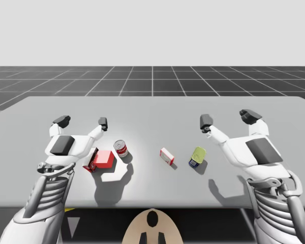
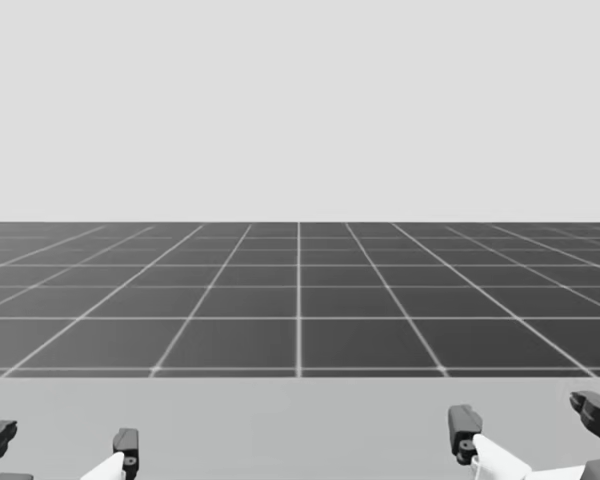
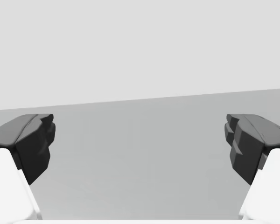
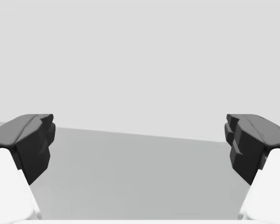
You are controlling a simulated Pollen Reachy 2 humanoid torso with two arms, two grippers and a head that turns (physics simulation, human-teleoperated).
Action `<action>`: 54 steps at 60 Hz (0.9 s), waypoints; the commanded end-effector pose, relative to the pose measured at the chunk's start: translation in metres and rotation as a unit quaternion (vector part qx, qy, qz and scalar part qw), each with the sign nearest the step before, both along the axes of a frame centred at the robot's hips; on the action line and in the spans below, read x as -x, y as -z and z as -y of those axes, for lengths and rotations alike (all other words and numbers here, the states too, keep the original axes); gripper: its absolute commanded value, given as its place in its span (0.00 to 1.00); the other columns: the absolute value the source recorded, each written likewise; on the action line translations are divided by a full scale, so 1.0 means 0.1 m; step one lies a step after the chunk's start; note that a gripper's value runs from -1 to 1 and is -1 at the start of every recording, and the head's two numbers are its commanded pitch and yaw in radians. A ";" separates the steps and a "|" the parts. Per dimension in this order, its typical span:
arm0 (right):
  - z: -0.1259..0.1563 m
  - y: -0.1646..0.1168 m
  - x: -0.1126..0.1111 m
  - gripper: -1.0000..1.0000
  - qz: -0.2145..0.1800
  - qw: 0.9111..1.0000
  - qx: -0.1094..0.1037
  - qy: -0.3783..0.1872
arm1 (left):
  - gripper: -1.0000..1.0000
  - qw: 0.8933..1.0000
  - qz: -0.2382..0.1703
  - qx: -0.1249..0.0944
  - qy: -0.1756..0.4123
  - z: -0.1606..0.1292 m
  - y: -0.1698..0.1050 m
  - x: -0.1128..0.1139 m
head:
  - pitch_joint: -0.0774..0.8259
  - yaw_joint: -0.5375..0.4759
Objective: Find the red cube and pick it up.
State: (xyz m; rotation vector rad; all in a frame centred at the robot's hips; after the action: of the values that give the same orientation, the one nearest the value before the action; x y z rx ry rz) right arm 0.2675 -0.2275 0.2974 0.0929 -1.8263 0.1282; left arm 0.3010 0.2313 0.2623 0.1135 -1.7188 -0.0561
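Red on the grey table (image 1: 152, 109), the cube (image 1: 104, 159) sits in the high view just beside my left wrist, with a red-and-white can (image 1: 121, 149) near it. My left gripper (image 1: 82, 122) and right gripper (image 1: 227, 118) hang wide open above the table, holding nothing. The head view shows both pairs of dark fingertips spread apart. In each wrist view the fingers stand far apart, touching nothing.

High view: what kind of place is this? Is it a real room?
Most likely a computer-made test scene, not a real room: a plain grey table on a dark gridded floor, a blank pale backdrop, no walls, and small things like a red cube and a can.
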 end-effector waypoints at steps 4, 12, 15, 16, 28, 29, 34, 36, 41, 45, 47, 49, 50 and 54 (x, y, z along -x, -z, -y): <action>-0.02 0.02 0.01 0.00 0.016 0.999 0.005 0.030 | 0.00 1.000 0.000 -0.001 0.000 0.00 0.00 0.00 | 0.12 0.53; 0.00 0.01 0.00 0.00 -0.007 1.000 -0.009 0.008 | 0.00 1.000 0.000 0.000 -0.001 0.00 0.00 0.00 | 0.19 0.53; 0.01 0.00 -0.01 0.00 -0.011 1.000 -0.012 0.011 | 0.00 1.000 0.000 -0.001 -0.002 0.00 0.01 0.00 | 0.23 0.53; 0.01 0.00 -0.01 0.00 -0.011 1.000 -0.013 0.012 | 0.00 1.000 0.000 -0.001 -0.002 0.00 0.01 0.00 | 0.24 0.53; -0.02 0.01 -0.01 0.00 -0.016 1.000 -0.005 0.009 | 0.00 1.000 0.000 -0.001 -0.005 -0.01 0.00 0.00 | 0.45 0.55; -0.02 0.01 -0.01 0.00 -0.016 1.000 -0.005 0.010 | 0.00 1.000 0.000 -0.001 -0.005 -0.01 0.00 0.00 | 0.47 0.55; -0.02 0.02 -0.01 0.00 -0.019 1.000 -0.003 0.012 | 0.00 1.000 0.000 -0.001 -0.006 -0.03 0.00 -0.01 | 0.54 0.56; -0.02 0.02 -0.01 0.00 -0.019 1.000 -0.003 0.011 | 0.00 1.000 0.000 -0.001 -0.006 -0.03 0.00 -0.01 | 0.56 0.57; -0.03 0.02 -0.01 0.00 -0.020 1.000 0.000 0.008 | 0.00 1.000 0.000 -0.001 -0.008 -0.04 -0.01 -0.01 | 0.62 0.60; -0.05 0.02 0.00 0.00 -0.021 1.000 0.003 0.003 | 0.00 1.000 0.000 -0.001 -0.008 -0.04 -0.01 -0.01 | 0.66 0.63; -0.05 0.03 0.00 0.00 -0.020 1.000 0.004 0.001 | 0.00 1.000 0.000 -0.002 -0.009 -0.04 -0.01 -0.01 | 0.68 0.65; -0.05 0.03 0.00 0.00 -0.021 1.000 0.005 -0.001 | 0.00 1.000 0.000 -0.002 -0.010 -0.04 -0.01 -0.02 | 0.70 0.68; -0.06 0.03 0.00 0.00 -0.022 1.000 0.006 -0.002 | 0.00 1.000 -0.001 -0.002 -0.010 -0.04 -0.01 -0.02 | 0.71 0.69; -0.06 0.03 0.01 0.00 -0.022 1.000 0.007 -0.005 | 0.00 1.000 -0.001 -0.002 -0.010 -0.04 -0.01 -0.02 | 0.74 0.73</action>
State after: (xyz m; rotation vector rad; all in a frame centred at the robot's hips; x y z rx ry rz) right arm 0.2677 -0.2230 0.2949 0.0883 -1.7857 0.1301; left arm 0.3024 0.2351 0.2629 0.1311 -1.7173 -0.0464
